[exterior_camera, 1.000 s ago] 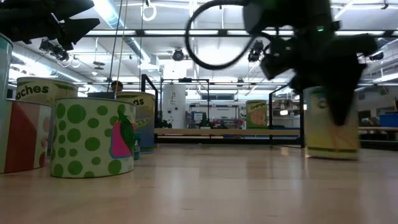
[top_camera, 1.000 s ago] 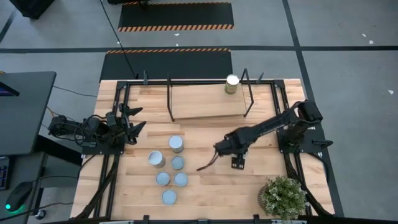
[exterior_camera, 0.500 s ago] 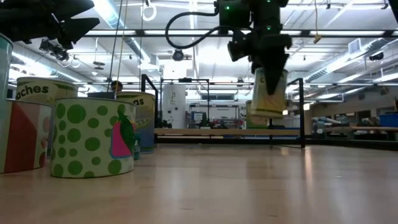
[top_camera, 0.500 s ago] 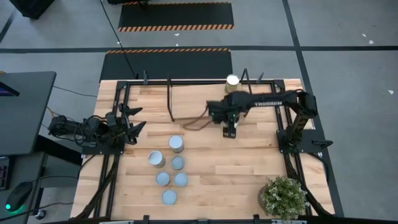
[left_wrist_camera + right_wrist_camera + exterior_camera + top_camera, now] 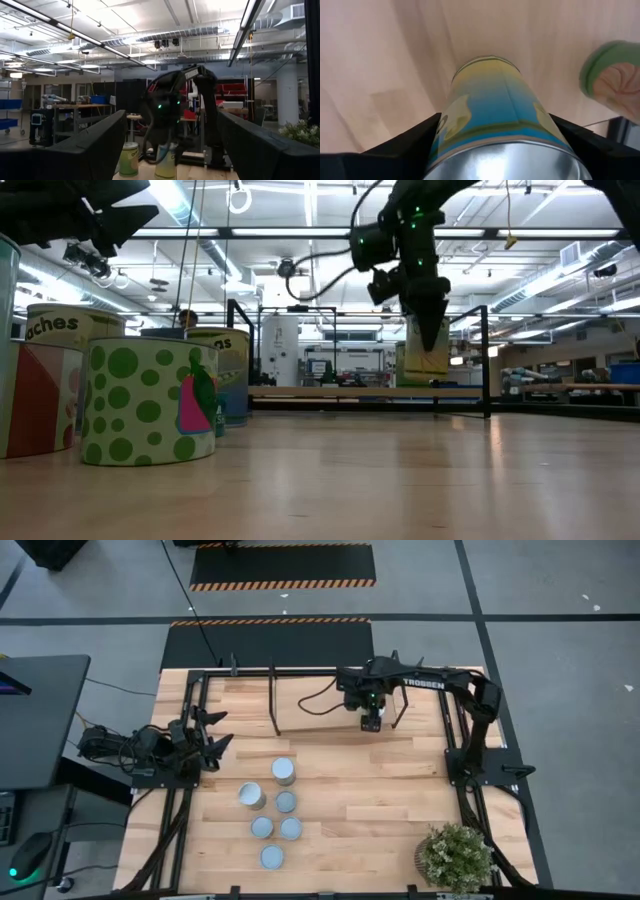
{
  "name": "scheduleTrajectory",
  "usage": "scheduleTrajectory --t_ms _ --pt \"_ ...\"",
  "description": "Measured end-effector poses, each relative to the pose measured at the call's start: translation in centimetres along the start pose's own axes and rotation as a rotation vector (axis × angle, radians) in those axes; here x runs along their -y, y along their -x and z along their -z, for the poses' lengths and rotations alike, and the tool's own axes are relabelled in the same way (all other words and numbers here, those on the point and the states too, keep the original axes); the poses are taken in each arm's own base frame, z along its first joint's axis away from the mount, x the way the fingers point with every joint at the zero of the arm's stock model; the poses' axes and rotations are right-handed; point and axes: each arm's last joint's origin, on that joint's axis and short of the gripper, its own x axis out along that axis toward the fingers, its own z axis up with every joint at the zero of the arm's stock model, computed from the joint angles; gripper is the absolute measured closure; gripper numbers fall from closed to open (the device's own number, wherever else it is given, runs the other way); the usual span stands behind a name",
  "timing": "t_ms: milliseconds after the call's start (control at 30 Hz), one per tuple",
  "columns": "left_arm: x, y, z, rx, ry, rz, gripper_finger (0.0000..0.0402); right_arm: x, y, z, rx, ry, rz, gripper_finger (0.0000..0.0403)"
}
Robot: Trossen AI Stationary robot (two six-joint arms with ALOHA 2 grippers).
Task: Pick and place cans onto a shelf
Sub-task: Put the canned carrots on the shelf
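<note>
My right gripper (image 5: 371, 720) is over the wooden shelf (image 5: 315, 705) at the table's far side, shut on a blue-and-yellow can (image 5: 492, 107) with a silvery top. The low view shows this can (image 5: 428, 366) just above the shelf board (image 5: 330, 392); I cannot tell if it touches. A second can (image 5: 610, 80) stands on the shelf beside it, toward the far edge. Several cans (image 5: 283, 771) stand upright on the tabletop at centre left. My left gripper (image 5: 222, 730) waits open at the table's left edge. My right gripper pinches the can's round side wall (image 5: 445, 125) between its two fingers, one on each side, near the can's top end. The fingers (image 5: 424, 330) come from above, pointing down. The can hangs about upright below them, its bottom toward the shelf board.
Black metal uprights and rails (image 5: 273, 695) frame the shelf. A bushy green potted plant (image 5: 456, 857) stands at the near right corner. Bare tabletop lies between the loose cans and the plant. In the low view several cans (image 5: 150, 402) fill the left foreground.
My right gripper has carried the can up from the table's middle right, toward the far edge and over the shelf, then down toward the shelf board. The can has stayed in the shut fingers, roughly upright. The left arm has kept still.
</note>
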Motion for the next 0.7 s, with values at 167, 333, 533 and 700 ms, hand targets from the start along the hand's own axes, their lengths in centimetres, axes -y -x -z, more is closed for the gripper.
scheduleTrajectory --t_ms 167,333,533,700 --pt "0.0 0.0 0.1 -0.005 -0.015 -0.003 0.0086 1.3 -0.8 -0.1 -0.025 0.004 0.005 0.0072" --pt "0.0 0.0 0.0 -0.005 -0.014 -0.005 0.0086 1.9 -1.1 -0.1 -0.032 -0.006 0.027 0.0043" --pt "0.0 0.0 0.0 -0.003 -0.018 -0.006 0.0086 2.2 -1.1 0.0 -0.053 0.027 0.110 0.0010" --pt "0.0 0.0 0.0 -0.003 -0.018 -0.005 0.0086 2.4 -1.0 0.0 -0.072 0.058 0.178 0.0006"
